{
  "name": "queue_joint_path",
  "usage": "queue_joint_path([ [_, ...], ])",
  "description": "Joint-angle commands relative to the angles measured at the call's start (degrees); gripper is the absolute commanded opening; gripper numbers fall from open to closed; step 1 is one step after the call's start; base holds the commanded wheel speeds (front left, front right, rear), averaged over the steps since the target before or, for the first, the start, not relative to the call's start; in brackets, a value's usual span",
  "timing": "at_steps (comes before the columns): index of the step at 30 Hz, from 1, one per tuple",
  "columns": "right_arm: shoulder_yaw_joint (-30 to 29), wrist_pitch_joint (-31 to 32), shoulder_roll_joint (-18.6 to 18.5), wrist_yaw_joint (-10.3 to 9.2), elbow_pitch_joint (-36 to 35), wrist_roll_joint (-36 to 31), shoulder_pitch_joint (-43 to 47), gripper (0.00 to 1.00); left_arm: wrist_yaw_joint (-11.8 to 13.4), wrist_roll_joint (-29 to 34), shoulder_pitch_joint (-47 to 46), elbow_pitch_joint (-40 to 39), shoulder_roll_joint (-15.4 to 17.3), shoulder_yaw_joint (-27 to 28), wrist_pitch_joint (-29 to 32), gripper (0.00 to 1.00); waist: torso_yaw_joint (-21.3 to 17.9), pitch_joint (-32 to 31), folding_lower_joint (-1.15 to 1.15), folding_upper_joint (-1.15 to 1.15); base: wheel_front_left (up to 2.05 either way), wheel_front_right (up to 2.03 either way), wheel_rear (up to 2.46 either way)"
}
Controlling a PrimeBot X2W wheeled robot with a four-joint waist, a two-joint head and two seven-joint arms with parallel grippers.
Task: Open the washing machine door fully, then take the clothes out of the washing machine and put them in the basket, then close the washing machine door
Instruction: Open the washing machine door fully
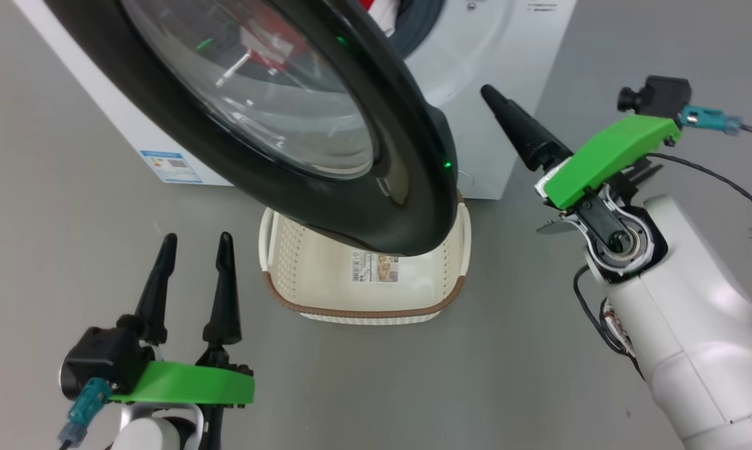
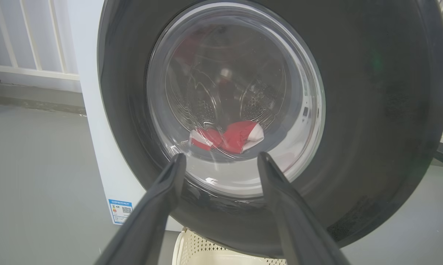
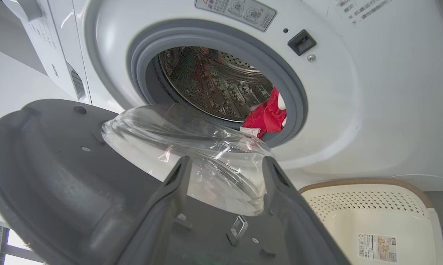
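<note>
The washing machine door (image 1: 413, 206) stands partly open, its black rim hanging over the basket (image 1: 363, 312). Red and white clothes (image 3: 265, 114) lie at the drum's mouth inside the white washing machine (image 3: 335, 110). In the left wrist view the clothes (image 2: 239, 134) show through the door's glass. My right gripper (image 3: 225, 162) is open and empty, pointing along the door's inner face (image 3: 41, 165). In the head view the right gripper (image 1: 489, 95) is just right of the door's free edge, apart from it. My left gripper (image 1: 198, 237) stands open and empty at lower left, facing the door's outer side (image 2: 372, 110).
The cream basket (image 3: 372, 182) sits on the grey floor right against the machine's front, below the door, with a paper label (image 1: 376, 267) on its bottom. A blue label (image 1: 170, 166) marks the machine's lower corner. White railings (image 2: 33, 70) stand behind, to the left.
</note>
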Motion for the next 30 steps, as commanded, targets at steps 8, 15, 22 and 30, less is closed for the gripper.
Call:
queue_joint_path([
  [8,4.9,-14.5,-3.7,0.44,-7.3,-14.4,5.7,1.00,-0.7,0.1,0.7,-1.9,1.3,3.5,-0.3,1.00,-3.1,0.4,0.00,0.00,0.00,0.00,0.00],
  [15,4.2,-23.9,-5.9,0.44,-9.1,-29.3,10.3,1.00,-1.3,0.5,1.1,-2.4,1.3,4.7,-0.3,1.00,-4.1,0.9,0.00,0.00,0.00,0.00,0.00],
  [22,-5.0,-26.1,-1.9,0.44,-12.9,-47.6,15.8,1.00,-1.8,0.9,1.7,-2.8,1.2,5.3,-0.3,1.00,-4.4,1.4,0.00,0.00,0.00,0.00,0.00],
  [30,-13.1,-26.3,2.0,0.44,-20.5,-58.9,23.4,1.00,-1.7,0.8,1.8,-3.4,1.1,5.2,-0.3,1.00,-4.3,1.4,0.00,0.00,0.00,0.00,0.00],
])
